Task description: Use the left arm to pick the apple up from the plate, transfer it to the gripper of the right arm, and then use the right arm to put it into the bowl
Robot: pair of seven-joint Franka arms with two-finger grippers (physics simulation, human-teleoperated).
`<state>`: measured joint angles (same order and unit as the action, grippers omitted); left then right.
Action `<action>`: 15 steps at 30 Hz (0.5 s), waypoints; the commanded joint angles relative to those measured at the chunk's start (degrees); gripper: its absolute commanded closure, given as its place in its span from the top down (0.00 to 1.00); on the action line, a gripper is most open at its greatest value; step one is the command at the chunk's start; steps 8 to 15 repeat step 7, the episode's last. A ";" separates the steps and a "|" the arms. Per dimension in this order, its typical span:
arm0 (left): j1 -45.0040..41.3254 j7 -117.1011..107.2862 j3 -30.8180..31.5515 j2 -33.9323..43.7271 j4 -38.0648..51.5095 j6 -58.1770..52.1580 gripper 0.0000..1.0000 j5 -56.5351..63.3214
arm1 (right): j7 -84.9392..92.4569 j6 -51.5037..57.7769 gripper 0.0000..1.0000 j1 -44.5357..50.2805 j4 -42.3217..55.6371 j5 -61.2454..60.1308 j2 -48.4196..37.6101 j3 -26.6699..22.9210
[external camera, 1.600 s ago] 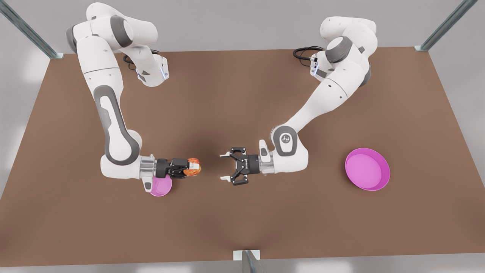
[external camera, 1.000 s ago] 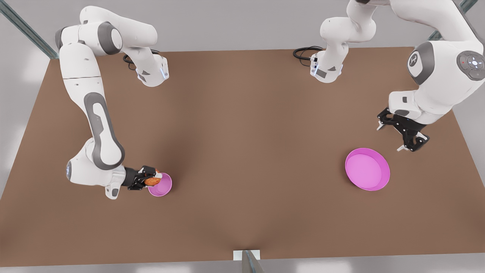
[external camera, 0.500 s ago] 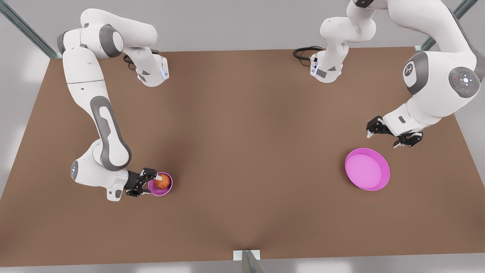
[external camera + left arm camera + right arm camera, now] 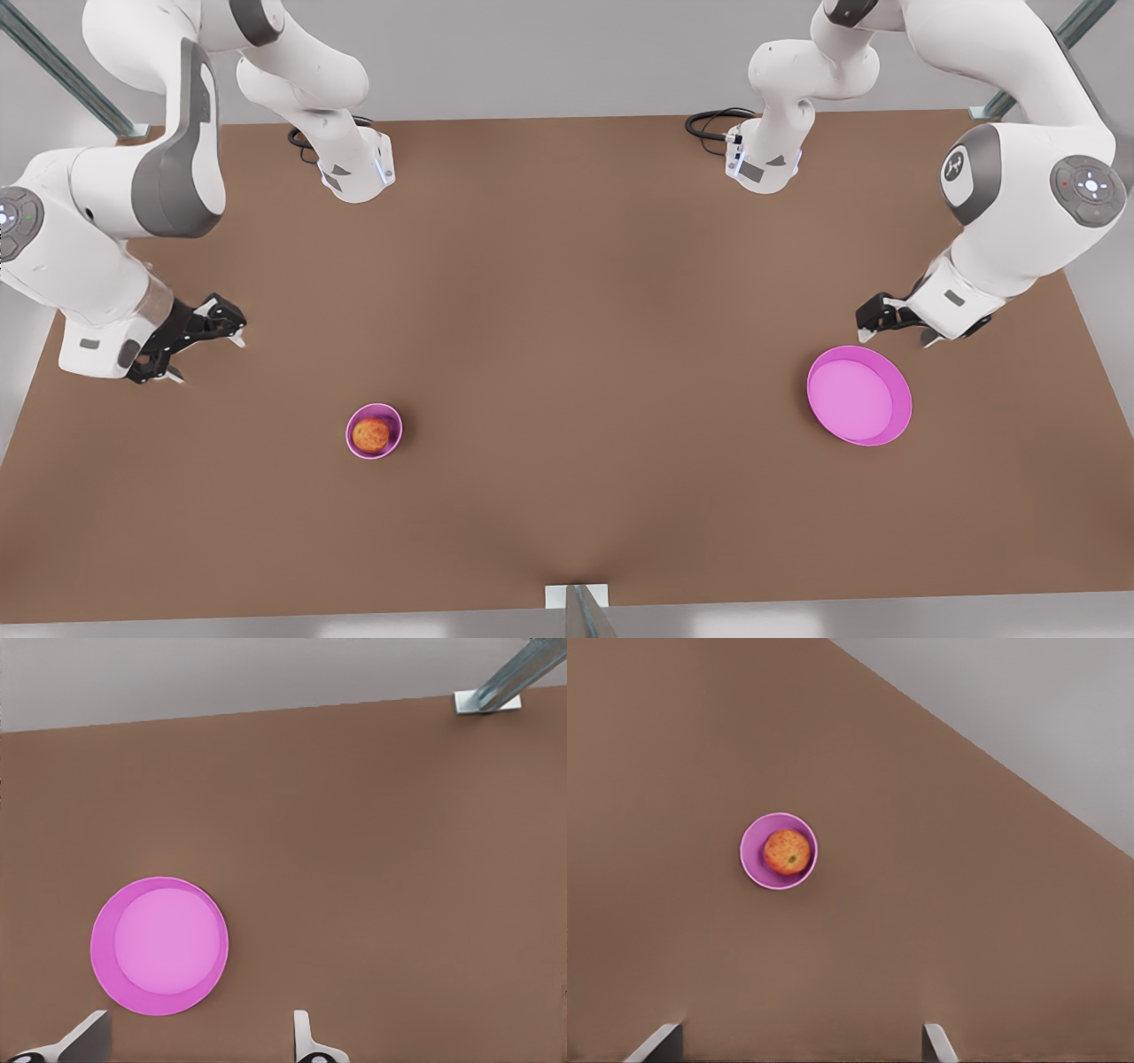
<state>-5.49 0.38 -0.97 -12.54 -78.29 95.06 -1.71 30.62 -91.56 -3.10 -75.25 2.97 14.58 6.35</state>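
The apple [image 4: 371,434] [image 4: 787,851] lies inside the small pink bowl [image 4: 395,424] [image 4: 753,865] on the front view's left. Far off on the front view's right sits the wide pink plate [image 4: 858,395] [image 4: 159,946], with nothing on it. My left gripper [image 4: 895,330] [image 4: 195,1036] hangs open just behind the plate's far edge. Up and to the left of the bowl, my right gripper [image 4: 208,359] [image 4: 797,1041] is raised and open, well apart from the bowl. Neither gripper holds anything.
The brown table [image 4: 567,310] spreads wide between bowl and plate. Both arm bases [image 4: 354,173] [image 4: 762,164] stand at the back edge. Metal frame posts [image 4: 580,611] rise at the front middle and the back corners.
The right gripper has let the apple go into the bowl and pulled up and away to the front view's left. The left gripper has shifted slightly beside the plate.
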 commanded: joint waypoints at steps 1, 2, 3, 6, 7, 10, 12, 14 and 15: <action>-0.05 -14.53 0.01 0.06 0.16 0.13 1.00 0.04 | -34.22 6.39 1.00 0.37 0.28 1.69 0.10 -0.02; -0.05 -14.53 0.09 0.06 0.16 0.13 1.00 0.04 | -35.18 6.13 1.00 0.11 0.10 1.51 0.19 -0.02; -0.05 -14.53 0.18 -0.02 0.16 0.13 1.00 0.04 | -36.77 5.95 1.00 0.55 0.10 1.42 0.19 0.07; -0.14 -14.62 0.18 -0.20 0.24 0.13 1.00 0.13 | -36.59 5.86 1.00 0.46 0.10 1.33 0.19 0.15; -0.40 -14.62 0.18 -0.29 0.24 0.22 1.00 0.13 | -36.59 5.78 1.00 0.46 0.10 1.33 0.19 0.15; -0.40 -14.62 0.18 -0.29 0.24 0.22 1.00 0.13 | -36.59 5.78 1.00 0.46 0.10 1.33 0.19 0.15; -0.40 -14.62 0.18 -0.29 0.24 0.22 1.00 0.13 | -36.59 5.78 1.00 0.46 0.10 1.33 0.19 0.15; -0.40 -14.62 0.18 -0.29 0.24 0.22 1.00 0.13 | -36.59 5.78 1.00 0.46 0.10 1.33 0.19 0.15; -0.40 -14.62 0.18 -0.29 0.24 0.22 1.00 0.13 | -36.59 5.78 1.00 0.46 0.10 1.33 0.19 0.15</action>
